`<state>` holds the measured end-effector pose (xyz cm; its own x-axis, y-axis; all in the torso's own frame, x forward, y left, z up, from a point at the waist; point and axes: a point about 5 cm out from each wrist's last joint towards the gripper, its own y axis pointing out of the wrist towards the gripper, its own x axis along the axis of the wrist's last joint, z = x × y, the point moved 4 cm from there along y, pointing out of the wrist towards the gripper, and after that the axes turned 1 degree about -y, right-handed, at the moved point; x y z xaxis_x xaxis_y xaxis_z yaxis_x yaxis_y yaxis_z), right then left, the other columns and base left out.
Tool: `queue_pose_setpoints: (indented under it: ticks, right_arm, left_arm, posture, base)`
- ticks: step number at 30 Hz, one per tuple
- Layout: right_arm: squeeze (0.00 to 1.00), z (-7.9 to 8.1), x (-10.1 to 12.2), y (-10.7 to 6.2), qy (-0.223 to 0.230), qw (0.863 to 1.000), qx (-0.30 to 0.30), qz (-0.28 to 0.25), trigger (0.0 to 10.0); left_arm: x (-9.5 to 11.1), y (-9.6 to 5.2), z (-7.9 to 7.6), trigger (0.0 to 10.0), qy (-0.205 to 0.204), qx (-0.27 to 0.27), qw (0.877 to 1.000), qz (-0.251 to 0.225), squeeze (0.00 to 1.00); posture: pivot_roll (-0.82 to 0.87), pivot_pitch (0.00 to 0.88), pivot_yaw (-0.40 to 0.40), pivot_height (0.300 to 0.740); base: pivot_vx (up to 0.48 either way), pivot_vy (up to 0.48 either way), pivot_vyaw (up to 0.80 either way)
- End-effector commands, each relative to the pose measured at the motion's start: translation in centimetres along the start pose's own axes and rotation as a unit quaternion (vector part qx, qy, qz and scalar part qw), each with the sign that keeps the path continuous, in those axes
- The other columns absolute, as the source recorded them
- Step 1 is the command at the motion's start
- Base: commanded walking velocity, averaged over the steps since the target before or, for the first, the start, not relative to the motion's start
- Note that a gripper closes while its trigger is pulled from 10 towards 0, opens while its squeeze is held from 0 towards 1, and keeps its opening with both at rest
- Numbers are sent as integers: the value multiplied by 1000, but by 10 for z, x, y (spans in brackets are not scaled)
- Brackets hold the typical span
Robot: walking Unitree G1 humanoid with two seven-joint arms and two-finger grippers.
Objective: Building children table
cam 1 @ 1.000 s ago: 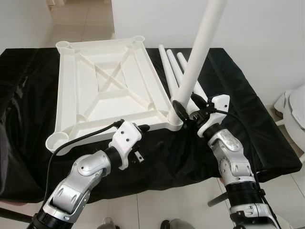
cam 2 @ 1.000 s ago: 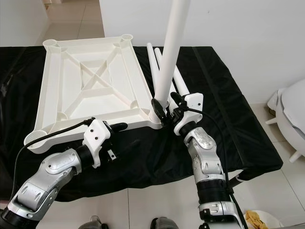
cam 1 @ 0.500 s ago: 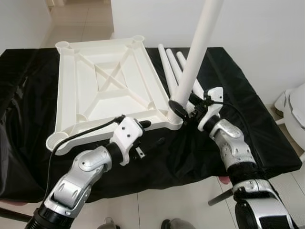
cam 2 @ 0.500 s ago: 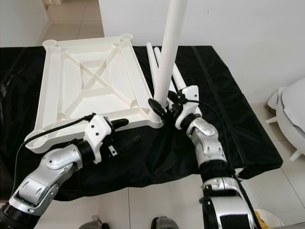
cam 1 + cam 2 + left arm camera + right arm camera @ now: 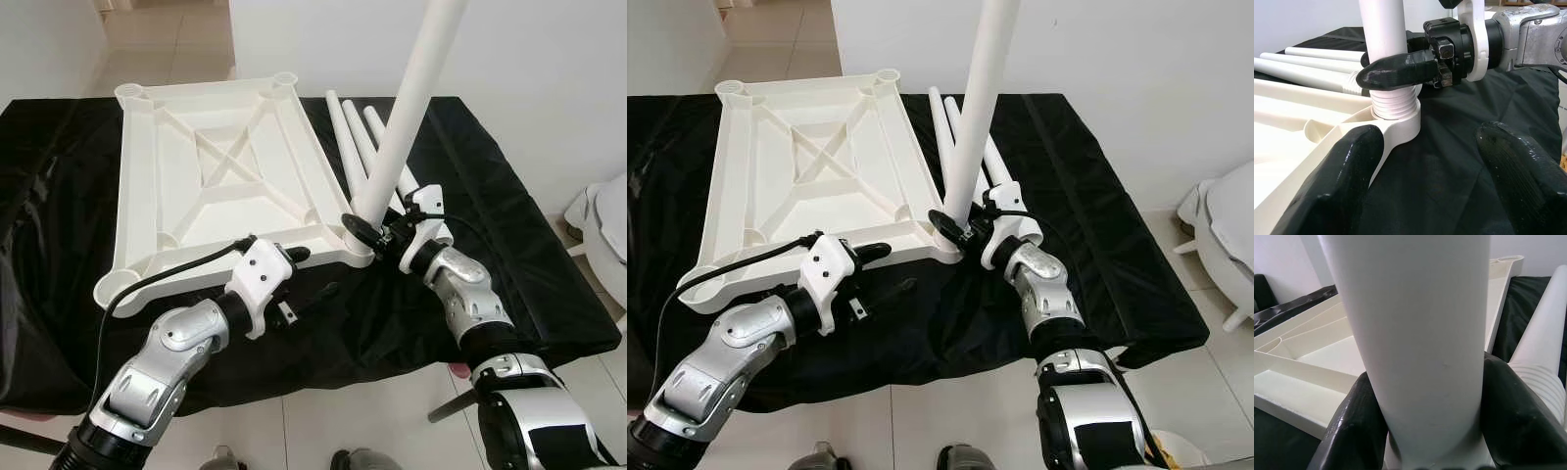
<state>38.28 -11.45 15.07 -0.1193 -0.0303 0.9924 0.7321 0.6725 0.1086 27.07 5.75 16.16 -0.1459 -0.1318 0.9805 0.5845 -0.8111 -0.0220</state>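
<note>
- One white leg is gripped by the right gripper at the tabletop's near corner socket
- The left gripper is held open nearby
- Three legs are left lying beside it

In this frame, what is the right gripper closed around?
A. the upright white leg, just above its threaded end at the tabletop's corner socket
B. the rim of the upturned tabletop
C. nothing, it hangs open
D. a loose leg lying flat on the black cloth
A: the right gripper clamps the upright white leg just above the threads seated in the corner socket of the upturned tabletop.
</note>
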Motion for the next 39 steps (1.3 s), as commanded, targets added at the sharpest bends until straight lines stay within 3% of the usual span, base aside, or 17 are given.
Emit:
queue_pose_setpoints:
  ticks: [1, 12, 15, 17, 20, 22, 23, 25, 39]
  right_arm:
    - [0, 1, 3, -1, 21, 1000, -8, -22, 0]
    - [0, 19, 1, -9, 47, 996, -64, -47, 0]
    - [0, 34, -4, -12, 73, 988, -127, -52, 0]
    - [0, 34, -4, -12, 73, 988, -127, -52, 0]
    - [0, 30, -7, -16, 91, 976, -191, -49, 0]
    - [0, 30, -7, -16, 91, 976, -191, -49, 0]
    - [0, 24, -8, -20, 93, 963, -247, -47, 0]
    - [0, 20, -7, -23, 89, 957, -273, -49, 0]
    - [0, 19, -9, -34, 79, 942, -325, -17, 0]
  left_arm:
    - [1, 0, -5, 10000, 4, -28, 1000, 2, 0]
    - [1, 1, -7, 10000, 1, -31, 1000, 0, 0]
    - [0, 2, -10, 10000, -2, -38, 999, 0, 0]
    - [0, 2, -10, 10000, -2, -38, 999, 0, 0]
    - [0, 3, -10, 10000, -2, -41, 999, -1, 0]
    - [0, 3, -10, 10000, -2, -41, 999, -1, 0]
    - [0, 5, -11, 10000, -1, -48, 999, -1, 0]
    - [0, 6, -12, 10000, -1, -51, 999, -2, 0]
    - [-1, 5, -14, 10000, -1, -54, 999, 0, 0]
  posture:
    - [3, 62, -11, 740]
    - [-10, 69, -13, 740]
    - [-19, 68, -13, 740]
    - [-19, 68, -13, 740]
    - [-33, 64, -8, 740]
    - [-33, 64, -8, 740]
    - [-41, 60, -3, 740]
    - [-41, 58, -3, 740]
    - [-37, 55, -4, 740]
  base:
    - [0, 0, 0]
    - [0, 0, 0]
    - [0, 0, 0]
    - [0, 0, 0]
    - [0, 0, 0]
    - [0, 0, 0]
    - [0, 0, 0]
    - [0, 0, 0]
    - [0, 0, 0]
